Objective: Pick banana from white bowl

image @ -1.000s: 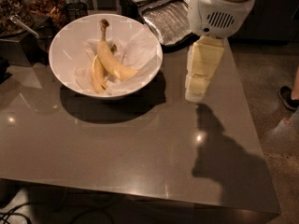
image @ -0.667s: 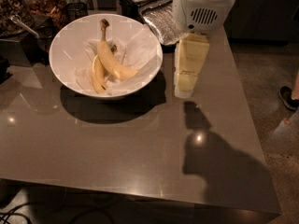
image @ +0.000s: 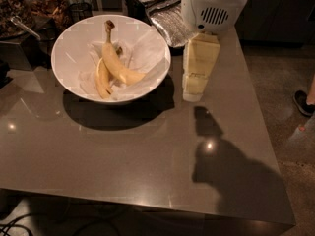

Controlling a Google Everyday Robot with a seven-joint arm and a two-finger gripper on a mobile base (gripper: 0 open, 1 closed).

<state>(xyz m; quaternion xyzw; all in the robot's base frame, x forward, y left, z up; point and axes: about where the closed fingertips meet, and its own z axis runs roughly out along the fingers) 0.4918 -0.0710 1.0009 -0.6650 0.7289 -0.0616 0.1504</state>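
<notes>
The white bowl (image: 66, 48) stands at the back left of the grey table, lined with crumpled white paper. In it lies the banana (image: 119, 65), long and plump with a dark-brown stem pointing to the back. A shorter, thinner banana (image: 102, 80) lies to its left. My gripper (image: 193, 93) hangs from the white arm housing (image: 212, 6) just right of the bowl's rim, above the table and beside the bowl, not over it.
The grey table (image: 123, 156) ends at the front and right edges. A crinkled foil tray (image: 170, 18) lies behind the bowl. Dark containers with food (image: 34, 9) stand at the back left. A person's shoe (image: 304, 102) is on the floor at right.
My arm and gripper have moved slightly left, still close beside the bowl's right rim. The bowl and the bananas have not moved.
</notes>
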